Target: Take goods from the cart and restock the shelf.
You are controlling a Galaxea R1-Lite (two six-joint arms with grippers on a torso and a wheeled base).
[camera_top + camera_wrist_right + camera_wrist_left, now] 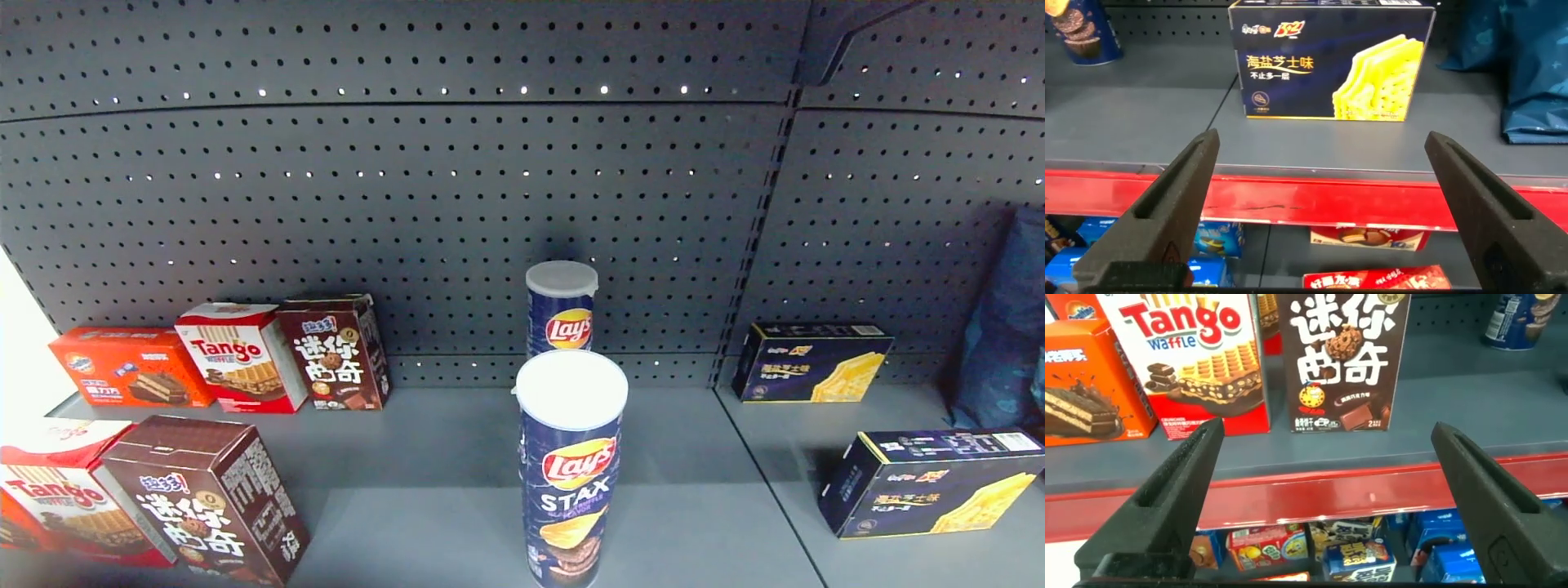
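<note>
Shelf (441,457) before you holds a chip can (571,465) at 6 o'clock, a brown box (204,498) at 8, a blue box (931,482) at 4. Your left gripper (1327,433) and right gripper (1320,139) both gape wide.

Head cam: high, down onto shelf (441,441). Wrist cams: low, close, facing in; same shelf.
</note>
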